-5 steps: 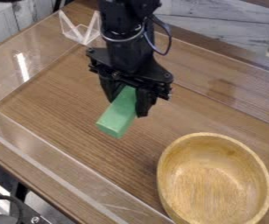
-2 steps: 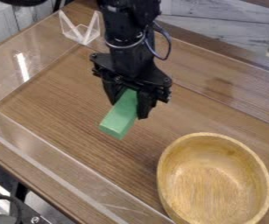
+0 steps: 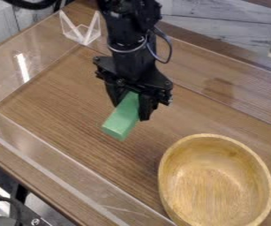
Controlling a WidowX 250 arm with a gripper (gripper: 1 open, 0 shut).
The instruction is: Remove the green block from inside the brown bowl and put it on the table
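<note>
The green block hangs tilted from my gripper, whose black fingers are shut on its upper end. Its lower end hovers close over the table, left of the brown bowl. The bowl sits at the lower right with nothing in it, its grain and thick rim plainly visible. The black arm rises from the gripper toward the top of the view, pointing straight down.
Clear acrylic walls edge the table along the front and left. A clear bracket stands at the back behind the arm. Cables run along the arm's upper part.
The gripper with the green block has shifted slightly toward the front right and a little lower. The bowl has stayed in place.
</note>
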